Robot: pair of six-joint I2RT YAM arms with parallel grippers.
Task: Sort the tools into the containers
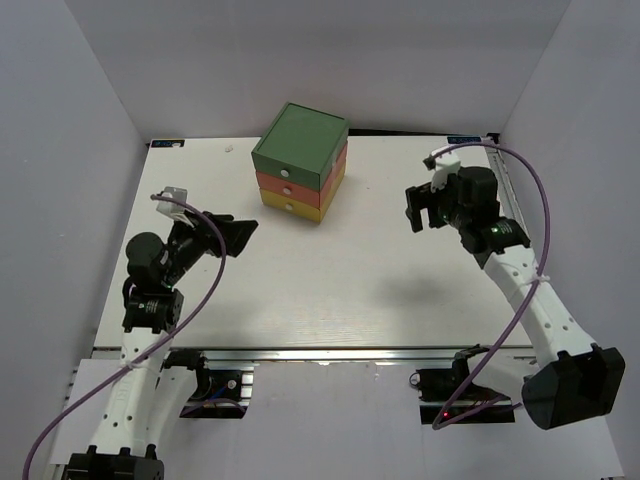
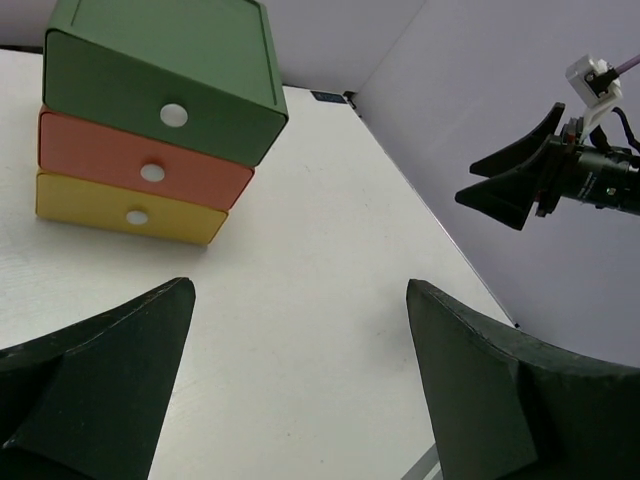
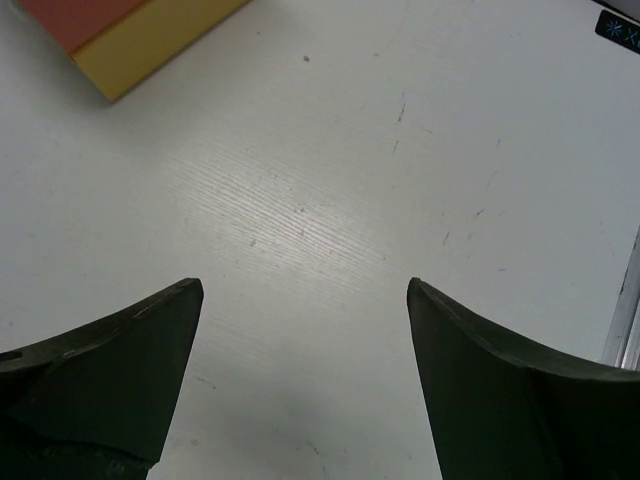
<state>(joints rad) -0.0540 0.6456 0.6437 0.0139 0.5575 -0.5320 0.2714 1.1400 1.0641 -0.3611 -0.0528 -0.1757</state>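
Note:
No tools show in any view. The containers are three drawers in one small chest [image 1: 300, 160] at the back middle of the table: green [image 2: 160, 90] on top, orange [image 2: 140, 165] in the middle, yellow [image 2: 130, 212] at the bottom. All are pushed in, each with a white knob. My left gripper [image 1: 236, 236] hovers open to the chest's front left, its jaws [image 2: 300, 290] wide apart with only bare table between them. My right gripper [image 1: 418, 208] hangs open to the chest's right, nothing between its jaws [image 3: 305, 285]. A corner of the yellow drawer [image 3: 150, 40] shows in the right wrist view.
White walls close in the table on the left, back and right. An aluminium rail [image 1: 340, 352] runs along the near edge and another [image 3: 625, 320] along the right edge. Purple cables [image 1: 545, 215] loop off both arms.

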